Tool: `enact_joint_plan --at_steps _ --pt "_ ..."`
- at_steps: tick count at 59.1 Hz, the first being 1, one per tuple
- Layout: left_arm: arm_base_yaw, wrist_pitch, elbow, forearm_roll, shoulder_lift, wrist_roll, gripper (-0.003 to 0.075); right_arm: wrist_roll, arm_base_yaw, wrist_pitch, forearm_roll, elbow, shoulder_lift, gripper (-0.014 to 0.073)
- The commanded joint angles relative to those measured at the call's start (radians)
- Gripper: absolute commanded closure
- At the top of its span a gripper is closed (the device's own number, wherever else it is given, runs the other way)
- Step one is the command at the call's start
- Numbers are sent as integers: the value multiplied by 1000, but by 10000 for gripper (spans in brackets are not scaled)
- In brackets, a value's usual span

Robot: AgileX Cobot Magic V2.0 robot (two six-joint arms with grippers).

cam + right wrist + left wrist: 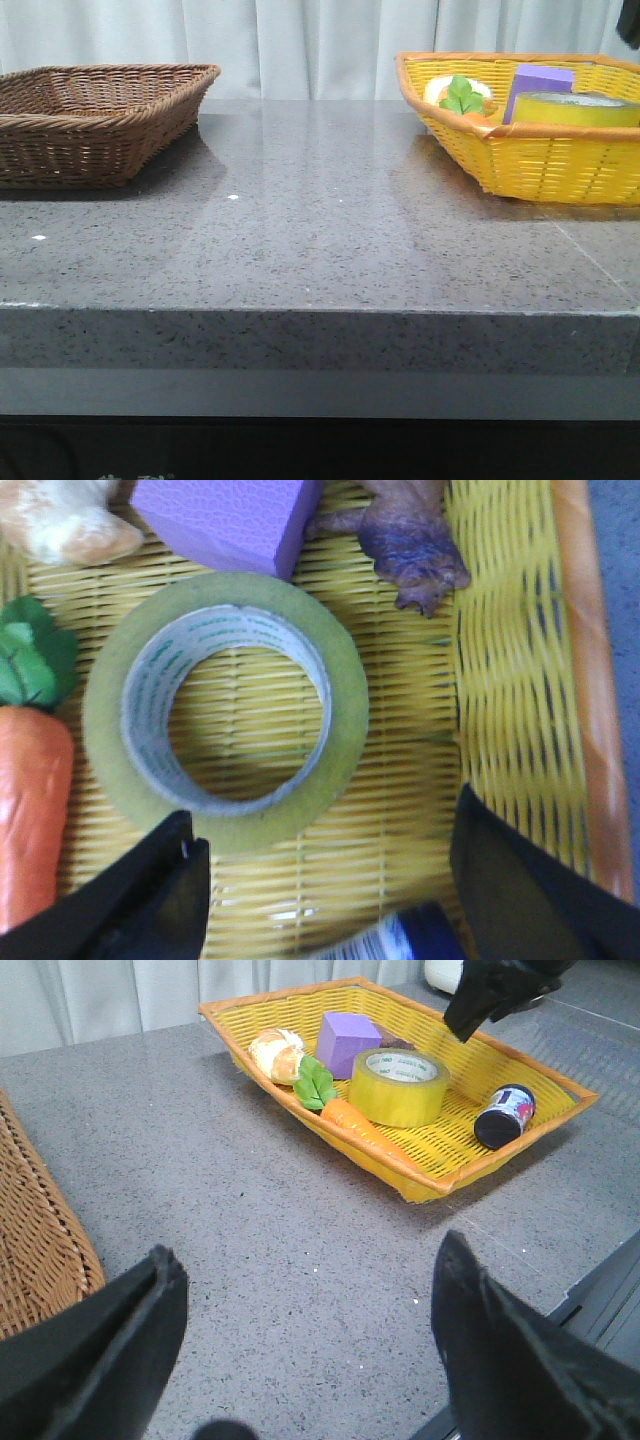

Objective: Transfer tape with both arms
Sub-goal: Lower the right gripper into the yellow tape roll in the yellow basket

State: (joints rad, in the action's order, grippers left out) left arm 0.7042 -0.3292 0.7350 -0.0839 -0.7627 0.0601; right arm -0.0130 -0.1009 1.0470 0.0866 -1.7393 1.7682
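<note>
The tape [225, 712], a low ring of glossy yellowish translucent material, lies flat on the woven floor of the yellow basket [520, 1155], its open core facing upward. The purple block [225, 520] stands just beside the roll, on its far side as seen from the front. A toy carrot [355, 1125] with green leaves [315, 1082] lies along the basket's wall near the roll, and a pale bread-like item [277, 1053] sits beyond the leaves. A small brownish-purple figure [410, 540] rests beside the block, and a dark cylindrical container [503, 1115] with a printed label lies on its side toward the basket's other end, apart from the roll.

The right gripper [320, 880] hangs directly above the basket, its jaws spread wide; one finger lies over the roll's rim and the other over bare weave, and nothing is held. The left gripper [310, 1340] hovers over the grey speckled table [320, 230], well apart from the yellow basket, its fingers likewise parted and holding nothing.

In the front view the yellow basket occupies the table's right side, with the tape [575, 108] and block showing above its rim. A brown wicker basket [95, 120] stands at the left. A pale curtain [300, 40] hangs behind the table.
</note>
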Motion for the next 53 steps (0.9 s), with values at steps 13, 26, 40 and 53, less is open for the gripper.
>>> enact_joint_plan --at_steps 13,26,40,53 --pt "7 83 34 -9 2 -3 208 1 -8 19 -4 -191 137 75" --pt "7 83 34 -9 2 -3 208 1 -8 33 -1 -216 214 235" --pt "7 83 34 -9 2 -3 208 1 -8 44 6 -216 246 297" --pt "7 83 34 -9 2 -3 208 2 -8 64 5 -235 234 453"
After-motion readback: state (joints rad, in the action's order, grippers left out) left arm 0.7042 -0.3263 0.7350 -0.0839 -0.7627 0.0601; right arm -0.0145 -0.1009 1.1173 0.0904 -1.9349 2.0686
